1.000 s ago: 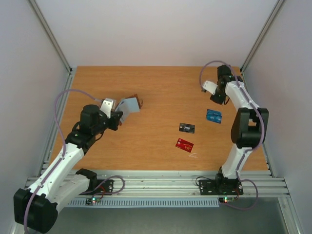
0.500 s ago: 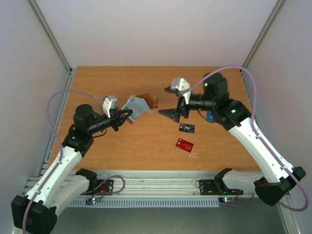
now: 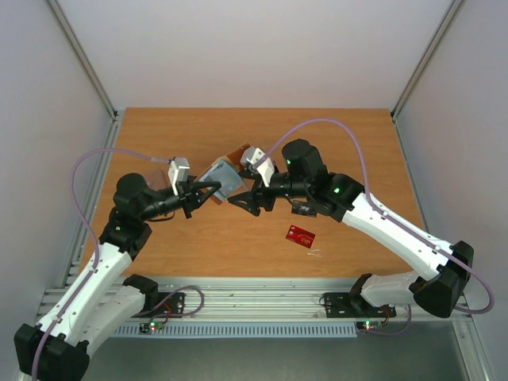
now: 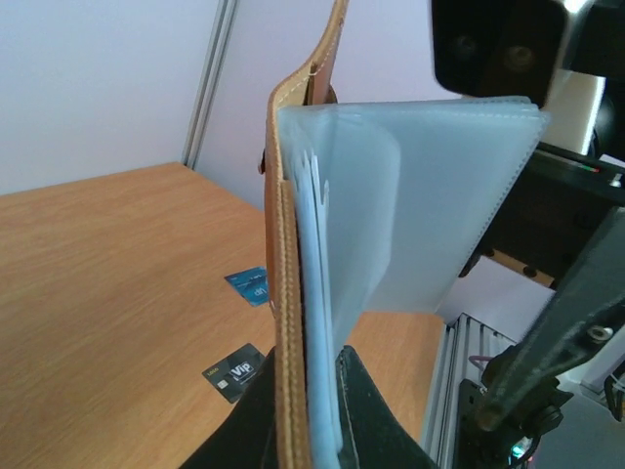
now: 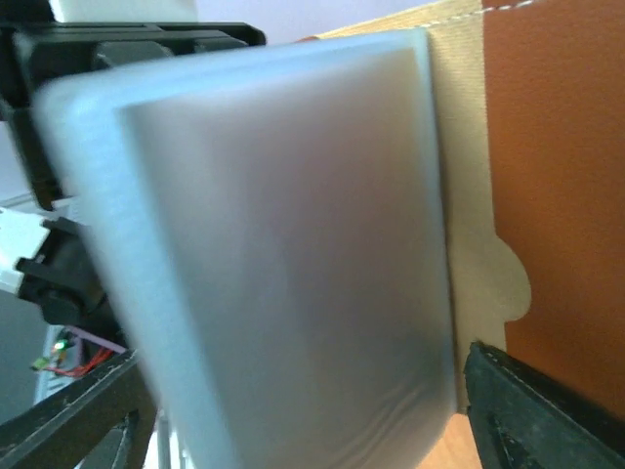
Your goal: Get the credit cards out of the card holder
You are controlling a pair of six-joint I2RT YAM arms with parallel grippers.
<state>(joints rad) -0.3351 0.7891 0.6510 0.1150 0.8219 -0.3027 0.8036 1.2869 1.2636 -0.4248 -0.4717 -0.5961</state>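
Note:
The card holder, brown leather with a pale blue-grey inside, is held up above the table's middle, with my left gripper shut on its lower edge. Its blue-grey flap fills the right wrist view, with the brown cover beside it. My right gripper is right at the holder, open, its fingers wide to either side of the flap. Three credit cards lie flat on the table. The red one is nearest the front, while the black one and the blue one show in the left wrist view.
A metal rail runs along the table's near edge, by both arm bases. Pale walls with slanted metal posts close off the sides and back. The right arm stretches across the table's right half, over the black and blue cards.
The right arm swung from the back right corner to the middle, up to the card holder, and its jaws opened wide. The left arm shifted the holder slightly toward the centre.

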